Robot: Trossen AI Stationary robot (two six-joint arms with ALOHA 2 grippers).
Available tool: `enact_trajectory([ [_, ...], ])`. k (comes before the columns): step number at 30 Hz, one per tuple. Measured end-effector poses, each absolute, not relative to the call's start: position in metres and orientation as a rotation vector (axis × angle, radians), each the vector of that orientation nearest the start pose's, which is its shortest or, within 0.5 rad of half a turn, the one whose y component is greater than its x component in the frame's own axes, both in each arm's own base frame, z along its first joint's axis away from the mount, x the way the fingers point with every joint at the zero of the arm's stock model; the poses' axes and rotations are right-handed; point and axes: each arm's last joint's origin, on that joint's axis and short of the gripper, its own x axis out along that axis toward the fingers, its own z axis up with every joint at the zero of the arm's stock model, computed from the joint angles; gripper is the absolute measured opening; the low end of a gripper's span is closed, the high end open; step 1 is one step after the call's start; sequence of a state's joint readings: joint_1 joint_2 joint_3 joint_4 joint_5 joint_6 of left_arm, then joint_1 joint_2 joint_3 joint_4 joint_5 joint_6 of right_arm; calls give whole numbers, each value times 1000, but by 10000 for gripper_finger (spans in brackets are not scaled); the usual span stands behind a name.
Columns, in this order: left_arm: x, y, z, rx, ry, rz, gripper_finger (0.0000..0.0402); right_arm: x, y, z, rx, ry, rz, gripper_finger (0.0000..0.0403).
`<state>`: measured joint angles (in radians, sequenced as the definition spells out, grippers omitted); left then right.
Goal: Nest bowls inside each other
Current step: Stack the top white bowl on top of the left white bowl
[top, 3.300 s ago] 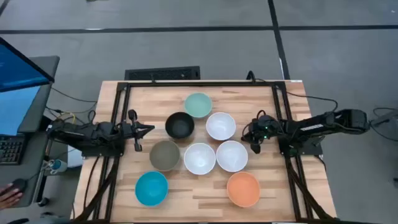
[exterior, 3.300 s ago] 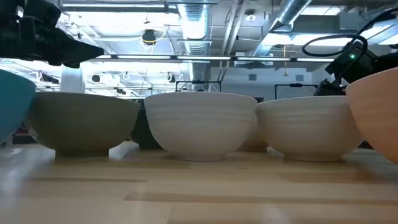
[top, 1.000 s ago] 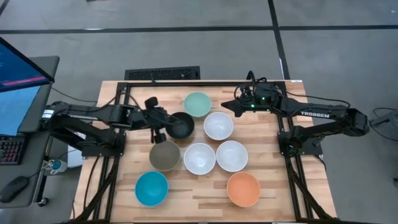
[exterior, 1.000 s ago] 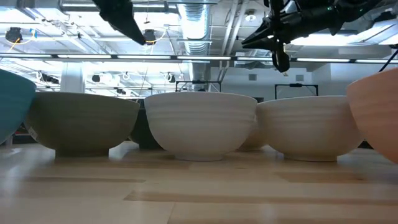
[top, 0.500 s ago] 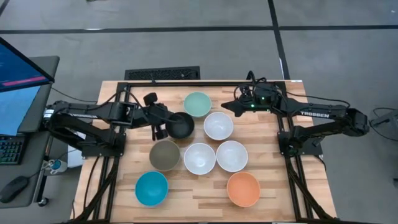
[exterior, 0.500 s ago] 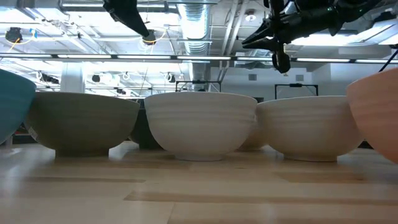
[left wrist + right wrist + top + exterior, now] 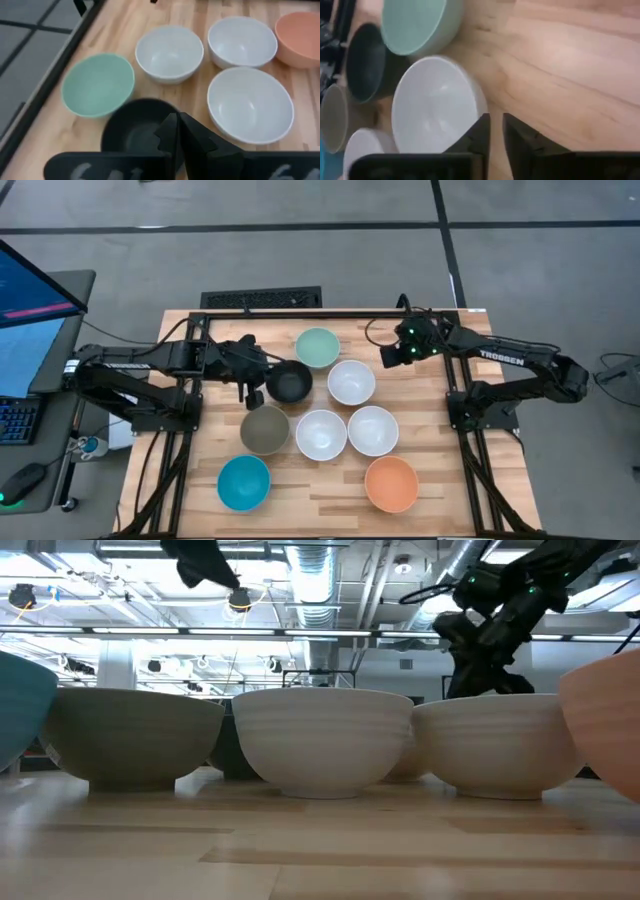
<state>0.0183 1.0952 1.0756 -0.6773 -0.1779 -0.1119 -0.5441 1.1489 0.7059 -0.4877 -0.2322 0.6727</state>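
Observation:
Eight bowls stand upright on their bases on the wooden table. In the high view I see mint green, black, olive-grey, turquoise, orange and three white ones. My left gripper is shut and hangs high over the left rim of the black bowl; the low view shows it well above the bowls. My right gripper points down beside the far white bowl, on that bowl's right. Its fingers stand a narrow gap apart.
A dark metal frame borders the table's far side and both arm bases. Bare wood lies right of the bowls. The bowls sit close together, some nearly rim to rim. A monitor and a keyboard stand off the table's left edge.
My right gripper has tipped from roughly level to pointing down. It has moved toward the table's far edge and risen beside the far white bowl. My left gripper has risen and moved over the black bowl's left rim. No bowl has moved.

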Motion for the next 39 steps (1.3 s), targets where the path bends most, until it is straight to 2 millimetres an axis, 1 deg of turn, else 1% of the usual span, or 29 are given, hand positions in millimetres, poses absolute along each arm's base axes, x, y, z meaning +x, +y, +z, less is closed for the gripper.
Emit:
enact_trajectory([
  [3, 214, 11, 323, -65, 698, 223, 9, 196, -109, 208, 994, 767, -560, 136],
  [6, 212, 11, 317, -66, 702, 225, 9, 204, -113, 196, 1033, 798, -574, 195],
  [8, 210, 11, 313, -73, 694, 227, 9, 209, -113, 190, 1051, 811, -578, 232],
  [10, 206, 12, 309, -81, 692, 233, 9, 213, -113, 185, 1065, 829, -576, 261],
  [12, 203, 13, 306, -93, 697, 245, 9, 218, -112, 180, 1077, 838, -579, 279],
  [14, 197, 15, 301, -104, 699, 257, 9, 221, -110, 175, 1080, 864, -578, 287],
  [17, 189, 17, 294, -133, 695, 281, 9, 227, -104, 166, 1097, 908, -568, 290],
  [19, 185, 18, 291, -150, 683, 293, 9, 232, -101, 164, 1097, 897, -553, 288],
  [23, 178, 19, 290, -162, 660, 309, 9, 240, -94, 162, 1109, 884, -543, 271],
  [26, 175, 19, 288, -153, 665, 333, 9, 242, -92, 163, 1118, 871, -540, 239],
  [29, 174, 20, 288, -139, 672, 347, 9, 243, -89, 163, 1120, 878, -545, 187],
  [36, 173, 21, 289, -86, 669, 360, 9, 248, -81, 164, 1118, 863, -513, 43],
  [37, 171, 21, 290, -77, 663, 365, 9, 250, -79, 166, 1118, 859, -503, 26],
  [39, 169, 21, 293, -65, 644, 371, 9, 256, -78, 174, 1094, 840, -496, 13],
])
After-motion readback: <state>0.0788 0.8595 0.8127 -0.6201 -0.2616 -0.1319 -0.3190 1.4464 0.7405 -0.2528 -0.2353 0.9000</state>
